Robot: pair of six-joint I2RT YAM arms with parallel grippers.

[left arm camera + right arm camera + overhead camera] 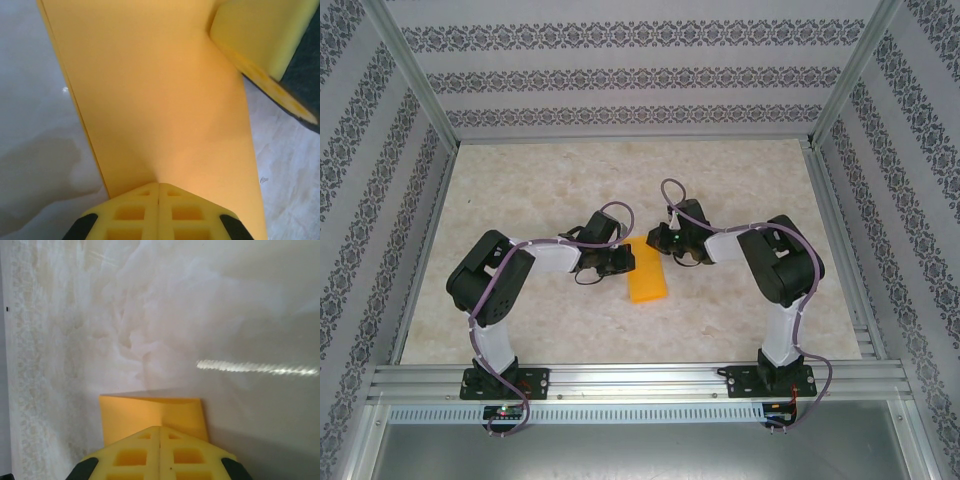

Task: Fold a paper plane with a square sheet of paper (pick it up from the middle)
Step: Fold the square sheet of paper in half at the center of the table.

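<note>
The orange square sheet of paper (647, 275) lies between the two arms at mid-table and looks like a narrow rectangle from above. My left gripper (624, 262) is shut on its left edge. In the left wrist view the sheet (150, 90) rises from the closed yellow tips (158, 186), with a crease starting there. My right gripper (657, 241) is shut on the sheet's far end. In the right wrist view a short strip of paper (145, 412) sticks out past the closed tips (160, 429). The right gripper's yellow finger (260, 40) shows at the left wrist view's upper right. The paper plane is out of view.
The pale marble-patterned tabletop (550, 180) is walled by patterned panels on three sides. An aluminium rail (640, 380) runs along the near edge with both arm bases bolted to it. Purple cables loop over the arms.
</note>
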